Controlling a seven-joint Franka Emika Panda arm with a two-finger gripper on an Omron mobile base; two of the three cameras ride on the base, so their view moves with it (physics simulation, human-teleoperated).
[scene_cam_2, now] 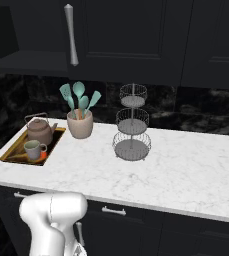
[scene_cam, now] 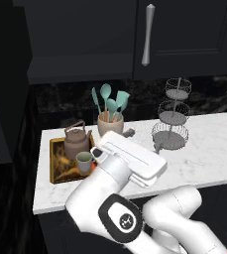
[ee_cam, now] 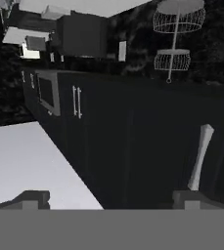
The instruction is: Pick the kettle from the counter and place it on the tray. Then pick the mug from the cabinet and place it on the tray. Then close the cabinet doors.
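Observation:
The brown-grey kettle stands on the gold-rimmed tray at the left end of the marble counter. The small mug sits on the tray in front of the kettle. Above, the black cabinet shows its shelf; its left door hangs open and its right door is shut. My gripper is open and empty above the counter, right of the tray. In the rolled hand view it faces a door's silver handle.
A beige crock of teal utensils stands right of the tray, by its back corner. A three-tier wire basket stands mid-counter. Dark drawers with silver handles run below the worktop. My arm crosses the counter's front edge.

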